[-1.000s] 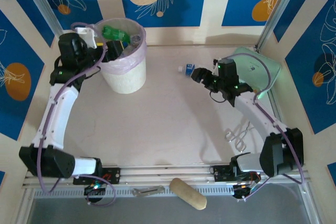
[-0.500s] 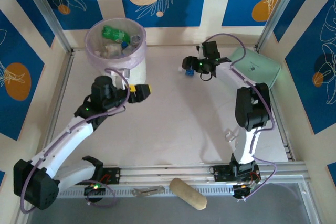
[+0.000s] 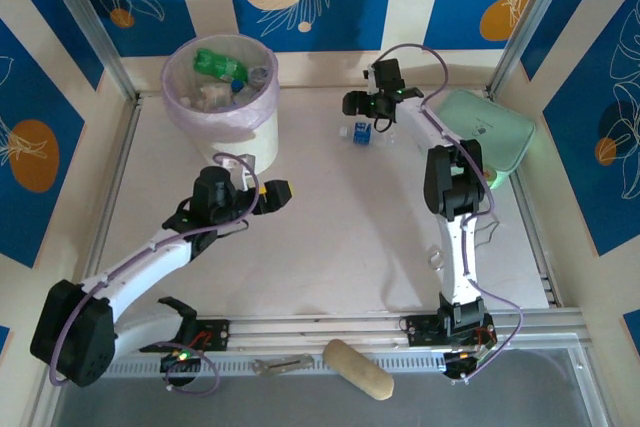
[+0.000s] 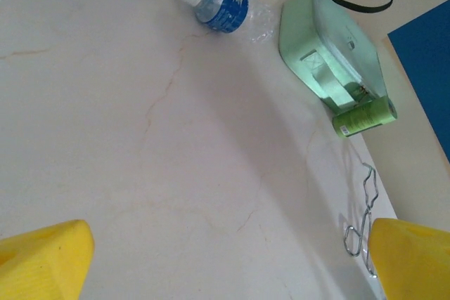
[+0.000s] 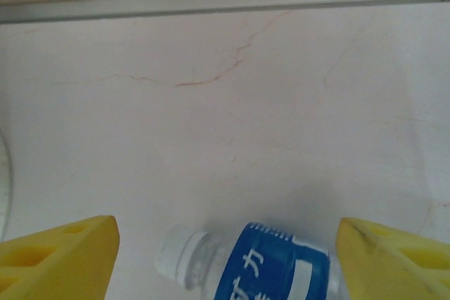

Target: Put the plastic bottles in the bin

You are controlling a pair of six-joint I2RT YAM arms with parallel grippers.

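Note:
The cream-white bin (image 3: 240,145), lined with a pink bag, stands at the far left and holds several plastic bottles, among them a green bottle (image 3: 220,62). A clear bottle with a blue label (image 3: 362,133) lies on its side on the table at the back middle. My right gripper (image 3: 357,105) hovers just behind it, open; in the right wrist view the bottle (image 5: 271,265) lies between the spread yellow fingers (image 5: 60,258). My left gripper (image 3: 272,194) is open and empty at mid-table, facing that bottle (image 4: 219,5). A small green can (image 4: 364,116) lies against the pouch.
A mint-green zip pouch (image 3: 492,127) lies at the back right, and the right arm reaches past it. A metal wire clip (image 4: 360,223) rests on the table by the right arm. A tan oblong object (image 3: 357,368) sits beyond the near rail.
The left gripper left the bin and came down to mid-table, drifting slightly right. The right arm swung toward the back wall, its gripper now just behind the blue-labelled bottle.

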